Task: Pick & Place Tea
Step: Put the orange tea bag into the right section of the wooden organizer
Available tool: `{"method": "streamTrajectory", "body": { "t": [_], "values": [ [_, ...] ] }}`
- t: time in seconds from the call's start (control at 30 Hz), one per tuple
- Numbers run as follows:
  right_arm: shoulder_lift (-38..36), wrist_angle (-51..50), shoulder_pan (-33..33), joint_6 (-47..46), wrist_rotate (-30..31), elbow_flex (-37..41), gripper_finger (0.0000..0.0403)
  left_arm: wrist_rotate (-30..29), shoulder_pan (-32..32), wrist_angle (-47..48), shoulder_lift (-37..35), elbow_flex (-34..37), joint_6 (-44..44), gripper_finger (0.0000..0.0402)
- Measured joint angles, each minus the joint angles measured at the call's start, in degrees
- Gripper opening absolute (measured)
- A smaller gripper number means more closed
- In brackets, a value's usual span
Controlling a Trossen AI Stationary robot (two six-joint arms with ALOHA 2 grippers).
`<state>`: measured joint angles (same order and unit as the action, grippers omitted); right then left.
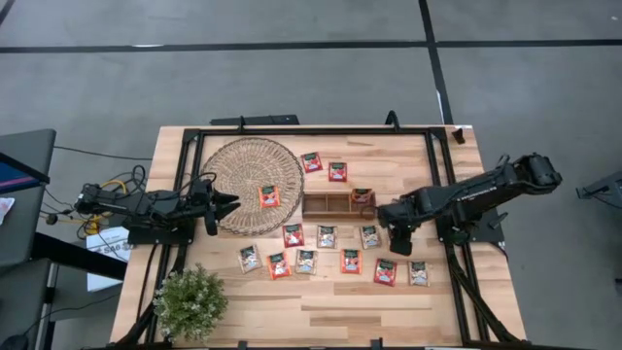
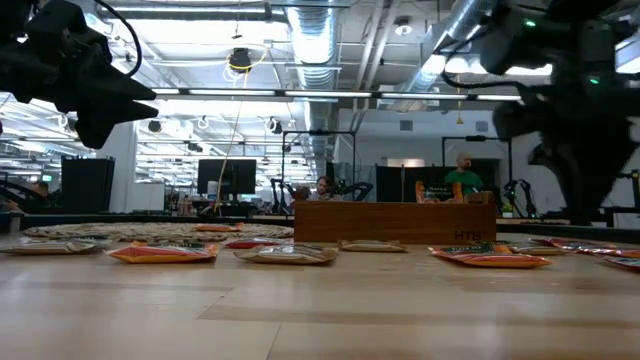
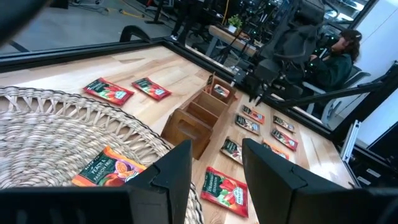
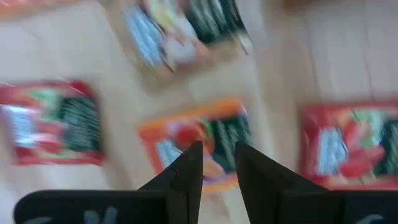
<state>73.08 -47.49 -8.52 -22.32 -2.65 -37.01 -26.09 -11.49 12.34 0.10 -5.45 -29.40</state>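
Note:
Several tea sachets, red-orange and pale, lie flat on the wooden table, most in two loose rows (image 1: 330, 255) near the front. One orange sachet (image 1: 269, 196) lies on the round woven mat (image 1: 243, 165). Another (image 1: 362, 195) sits in the right end of the brown wooden tray (image 1: 326, 204). My right gripper (image 1: 384, 216) points down above the rows, open and holding nothing; an orange sachet (image 4: 199, 140) lies below its fingers (image 4: 186, 171). My left gripper (image 3: 214, 180) hovers level at the mat's left edge, open and holding nothing.
A small potted plant (image 1: 190, 301) stands at the near left corner. A black frame (image 1: 311, 131) runs around the table top. Two red sachets (image 1: 324, 166) lie behind the tray. Bare wood (image 1: 340, 311) runs along the near edge. People sit in the room beyond.

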Motion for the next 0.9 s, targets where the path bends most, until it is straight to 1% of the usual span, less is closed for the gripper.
{"method": "streamTrajectory", "body": {
  "t": [0.07,0.23,0.53,0.63,0.9],
  "values": [
    [-1.37,-0.51,-1.21,-0.72,1.54,1.5,0.0086,0.0,0.0,0.0,0.0,0.0,0.08,0.0133],
    [-4.44,0.05,-1.27,-0.56,2.2,3.86,0.0086,0.0,0.0,0.02,0.0,0.0,0.21,0.0133],
    [-4.03,0.99,1.97,-0.17,-0.41,5.0,0.0092,-0.02,0.0,0.02,0.0,0.0,0.18,0.0133],
    [-3.54,1.89,3.21,-0.21,-1.69,5.0,0.0108,0.0,0.02,0.02,0.0,0.0,0.17,0.0133],
    [-3.35,3.35,6.56,-1.63,-1.69,5.0,0.0174,-0.01,0.01,0.0,0.0,0.0,0.09,0.0133]
  ]
}}
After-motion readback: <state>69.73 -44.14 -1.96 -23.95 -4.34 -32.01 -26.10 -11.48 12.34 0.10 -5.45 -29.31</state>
